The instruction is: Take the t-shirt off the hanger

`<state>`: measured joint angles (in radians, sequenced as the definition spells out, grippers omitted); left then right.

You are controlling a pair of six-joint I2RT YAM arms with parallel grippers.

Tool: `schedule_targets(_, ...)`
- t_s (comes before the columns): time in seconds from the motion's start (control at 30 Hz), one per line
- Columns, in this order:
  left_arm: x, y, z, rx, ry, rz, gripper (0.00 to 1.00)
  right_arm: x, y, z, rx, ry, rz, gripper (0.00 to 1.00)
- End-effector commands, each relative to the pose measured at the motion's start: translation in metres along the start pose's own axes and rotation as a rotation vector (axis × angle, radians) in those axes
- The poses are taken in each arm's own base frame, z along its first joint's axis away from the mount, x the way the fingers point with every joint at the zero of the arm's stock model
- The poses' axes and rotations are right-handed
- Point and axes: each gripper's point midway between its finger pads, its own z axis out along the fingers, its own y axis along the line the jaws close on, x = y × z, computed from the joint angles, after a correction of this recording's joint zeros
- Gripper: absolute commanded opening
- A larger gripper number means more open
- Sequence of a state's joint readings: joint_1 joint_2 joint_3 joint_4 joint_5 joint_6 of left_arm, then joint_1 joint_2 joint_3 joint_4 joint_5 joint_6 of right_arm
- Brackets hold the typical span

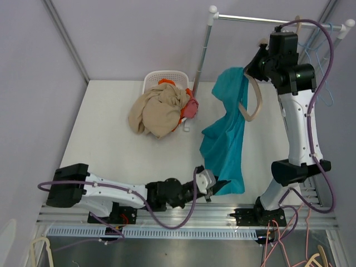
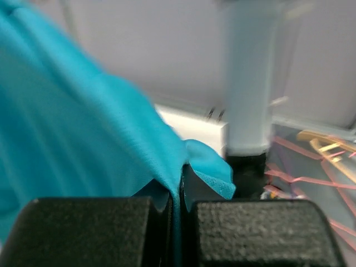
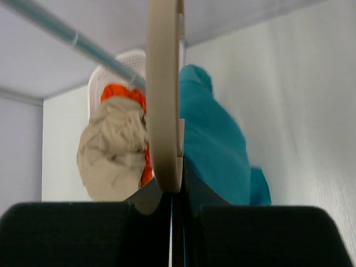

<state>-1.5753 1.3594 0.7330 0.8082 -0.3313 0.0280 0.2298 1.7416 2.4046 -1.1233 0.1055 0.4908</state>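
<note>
teal t-shirt [image 2: 83, 133] cloth is pinched in the left gripper [image 2: 175, 208], whose jaws are pressed together on a folded hem corner. seen from above, that gripper lies low at the near edge of the table [image 1: 111, 156], and the shirt stretches away from it in a long diagonal band up towards the far right. there the right gripper [image 3: 172, 200] is clamped narrow on the beige hanger [image 3: 164, 111], held up near the rack rail [image 1: 261, 19]. the shirt's top is bunched against the hanger, with one curved hanger arm showing bare beside it. further left on the table, a white basket [image 1: 161, 77] holds a tan garment [image 1: 158, 111] spilling over its rim, with orange and pink cloth beneath.
</note>
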Motion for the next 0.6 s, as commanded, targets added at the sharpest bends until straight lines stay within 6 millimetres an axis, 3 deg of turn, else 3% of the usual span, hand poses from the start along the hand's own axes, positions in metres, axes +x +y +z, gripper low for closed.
schedule_targets(0.0, 0.016, 0.064, 0.014, -0.157, 0.090, -0.173, 0.01, -0.006, 0.048, -0.073, -0.263, -0.053, 0.001, 0.00)
schedule_targets(0.03, 0.007, 0.087, 0.018, -0.223, 0.086, -0.192, 0.01, 0.005, 0.052, -0.085, -0.290, -0.030, -0.011, 0.00)
schedule_targets(0.07, 0.014, 0.106, 0.013, -0.286, 0.131, -0.219, 0.01, 0.018, 0.046, -0.102, -0.304, -0.013, -0.017, 0.00)
schedule_targets(0.1, -0.007, 0.143, 0.018, -0.383, 0.097, -0.233, 0.01, 0.026, 0.044, -0.111, -0.317, -0.001, -0.023, 0.00)
schedule_targets(0.13, -0.009, 0.167, 0.012, -0.473, 0.102, -0.241, 0.01, 0.033, 0.040, -0.119, -0.324, 0.005, -0.022, 0.00)
schedule_targets(0.17, 0.001, 0.183, 0.005, -0.534, 0.157, -0.271, 0.01, 0.035, 0.033, -0.142, -0.341, -0.024, -0.017, 0.00)
schedule_targets(0.2, -0.010, 0.214, 0.001, -0.607, 0.134, -0.295, 0.01, 0.056, 0.022, -0.135, -0.311, 0.028, -0.009, 0.00)
schedule_targets(0.27, -0.016, 0.238, -0.003, -0.656, 0.130, -0.353, 0.01, 0.073, 0.014, -0.144, -0.311, 0.056, -0.009, 0.00)
schedule_targets(0.3, -0.020, 0.262, -0.010, -0.701, 0.116, -0.362, 0.01, 0.084, 0.006, -0.153, -0.311, 0.068, -0.007, 0.00)
schedule_targets(0.37, -0.029, 0.280, -0.013, -0.727, 0.096, -0.383, 0.01, 0.103, 0.001, -0.166, -0.318, 0.108, -0.012, 0.00)
schedule_targets(0.4, -0.023, 0.300, -0.023, -0.776, 0.117, -0.382, 0.01, 0.105, -0.003, -0.182, -0.334, 0.089, -0.009, 0.00)
schedule_targets(0.43, -0.021, 0.310, -0.026, -0.800, 0.132, -0.387, 0.01, 0.115, -0.009, -0.185, -0.324, 0.112, 0.004, 0.00)
schedule_targets(0.47, -0.038, 0.319, -0.024, -0.810, 0.106, -0.397, 0.01, 0.120, -0.013, -0.191, -0.323, 0.113, 0.010, 0.00)
schedule_targets(0.53, -0.029, 0.339, -0.030, -0.838, 0.144, -0.411, 0.01, 0.130, -0.023, -0.207, -0.325, 0.123, 0.012, 0.00)
schedule_targets(0.57, -0.046, 0.342, -0.024, -0.804, 0.117, -0.411, 0.01, 0.133, -0.027, -0.210, -0.319, 0.128, 0.010, 0.00)
